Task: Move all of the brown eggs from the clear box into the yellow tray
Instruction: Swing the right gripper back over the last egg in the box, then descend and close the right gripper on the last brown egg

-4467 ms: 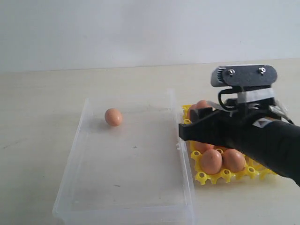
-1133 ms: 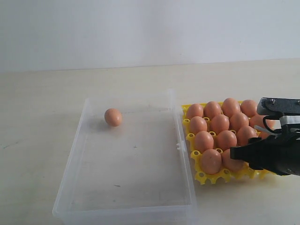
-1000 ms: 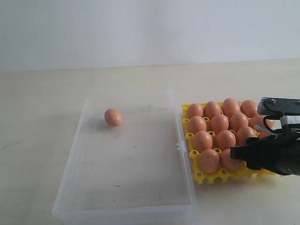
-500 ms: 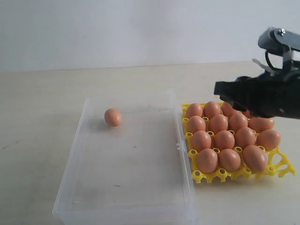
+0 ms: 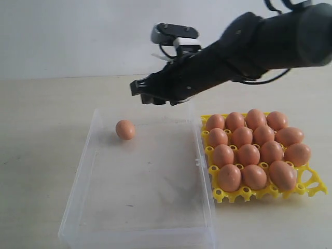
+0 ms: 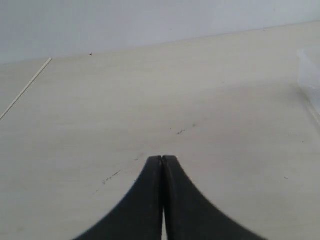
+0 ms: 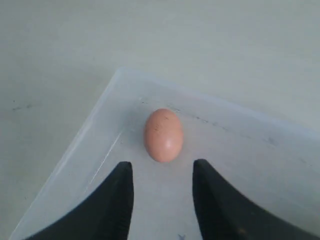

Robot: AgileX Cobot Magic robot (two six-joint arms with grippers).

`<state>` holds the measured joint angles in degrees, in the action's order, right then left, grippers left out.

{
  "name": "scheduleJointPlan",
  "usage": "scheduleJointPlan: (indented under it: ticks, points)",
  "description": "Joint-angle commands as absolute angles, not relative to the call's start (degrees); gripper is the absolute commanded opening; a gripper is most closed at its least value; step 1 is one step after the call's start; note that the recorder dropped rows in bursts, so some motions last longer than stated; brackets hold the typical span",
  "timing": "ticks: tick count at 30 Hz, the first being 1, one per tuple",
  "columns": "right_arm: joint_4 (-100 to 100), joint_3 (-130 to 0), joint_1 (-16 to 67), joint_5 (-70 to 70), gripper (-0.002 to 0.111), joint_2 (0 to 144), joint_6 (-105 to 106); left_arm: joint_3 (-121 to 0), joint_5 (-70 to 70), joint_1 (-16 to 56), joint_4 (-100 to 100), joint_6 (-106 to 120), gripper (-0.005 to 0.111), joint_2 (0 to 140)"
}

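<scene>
Right gripper (image 5: 148,96) of mine spread, empty, over box (image 5: 150,199) far wall, egg (image 5: 125,129) at 7 o'clock, left gripper (image 6: 162,161) clenched

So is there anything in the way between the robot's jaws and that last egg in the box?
No, nothing visible is. The right gripper is open above the clear box, and the brown egg lies alone near a corner, right in front of the jaws. Only the box's low wall is close beside it.

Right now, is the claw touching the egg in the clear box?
Apart. The right wrist view shows bare clear box floor between the open right gripper and the brown egg.
</scene>
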<state>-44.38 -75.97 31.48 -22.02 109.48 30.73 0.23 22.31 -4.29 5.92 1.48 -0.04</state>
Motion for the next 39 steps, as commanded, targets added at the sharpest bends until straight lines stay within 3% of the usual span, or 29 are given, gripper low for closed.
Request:
scheduleJointPlan:
  ticks: [1, 11, 18, 39]
  points:
    - [-36.0, -88.0, 33.4, -30.0, 0.043, 117.9, 27.2, 0.0, 21.8, -4.0, 5.9, 1.2, 0.000, 0.0]
    - [-21.4, -105.9, 34.4, -42.4, 0.044, 129.1, 16.3, 0.0, 21.8, -4.0, 5.9, 1.4, 0.000, 0.0]
    - [-20.6, -113.5, 34.9, -47.4, 0.055, 135.5, 12.8, 0.0, 21.8, -4.0, 5.9, 1.4, 0.000, 0.0]
    - [-19.6, -117.1, 37.0, -45.2, 0.056, 141.6, 10.3, 0.0, 21.8, -4.0, 5.9, 1.4, 0.000, 0.0]
